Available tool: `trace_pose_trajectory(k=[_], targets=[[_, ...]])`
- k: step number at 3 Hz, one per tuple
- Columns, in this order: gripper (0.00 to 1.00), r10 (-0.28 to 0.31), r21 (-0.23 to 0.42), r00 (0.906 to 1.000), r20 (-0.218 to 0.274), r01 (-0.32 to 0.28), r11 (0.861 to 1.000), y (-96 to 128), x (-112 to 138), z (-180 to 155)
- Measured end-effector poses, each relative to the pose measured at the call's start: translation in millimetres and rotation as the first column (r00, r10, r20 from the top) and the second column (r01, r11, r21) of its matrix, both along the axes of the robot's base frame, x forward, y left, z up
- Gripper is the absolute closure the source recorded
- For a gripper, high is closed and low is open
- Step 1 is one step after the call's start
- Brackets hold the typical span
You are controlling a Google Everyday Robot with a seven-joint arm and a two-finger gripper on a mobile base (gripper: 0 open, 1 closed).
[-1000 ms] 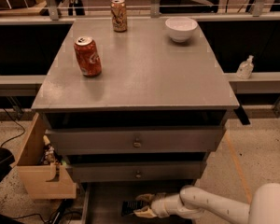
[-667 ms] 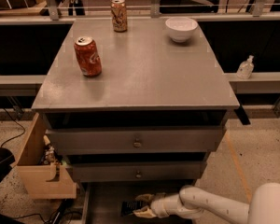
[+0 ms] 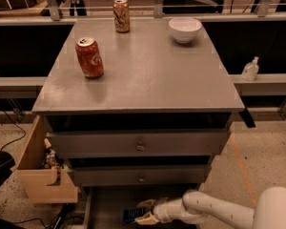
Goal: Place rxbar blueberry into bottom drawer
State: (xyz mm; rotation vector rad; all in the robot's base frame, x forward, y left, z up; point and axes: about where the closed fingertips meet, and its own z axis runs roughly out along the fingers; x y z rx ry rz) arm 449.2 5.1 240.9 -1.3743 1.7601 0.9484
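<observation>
The gripper (image 3: 144,212) sits low in the frame, just left of centre at the bottom edge, inside the open bottom drawer (image 3: 106,205). Its white arm (image 3: 214,211) reaches in from the lower right. Its fingers are spread and still opening; it has let go. The rxbar blueberry (image 3: 129,217) shows as a small dark shape at the gripper's tip, on its left side, low over the drawer's dark tray or already on it; which of the two is not clear.

The step in hand looks like the release. To do it well, the bar should come to rest flat on the tray floor, well inside the drawer's front rim and clear of its left wall. Then the gripper should draw back along the line of the arm, toward the lower right. It should not rise straight up, since the middle drawer front (image 3: 138,177) overhangs just above and could catch the wrist.

Further out, the wooden box (image 3: 44,184) hangs at the cabinet's left side. On the grey cabinet top (image 3: 148,80) stand a red soda can (image 3: 89,57), a second can (image 3: 121,15) and a white bowl (image 3: 185,29), all far from the work.
</observation>
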Motion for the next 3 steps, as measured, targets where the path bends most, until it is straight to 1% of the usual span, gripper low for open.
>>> trace_pose_trajectory(k=[1, 2, 3], targets=[[0.07, 0.003, 0.002, 1.0000, -0.002, -0.003, 1.000, 1.9, -1.1, -0.3], [0.00, 0.004, 0.003, 1.0000, -0.003, -0.004, 1.000, 3.2, -1.8, -0.5], [0.00, 0.004, 0.003, 1.0000, -0.003, -0.004, 1.000, 3.3, -1.8, -0.5]])
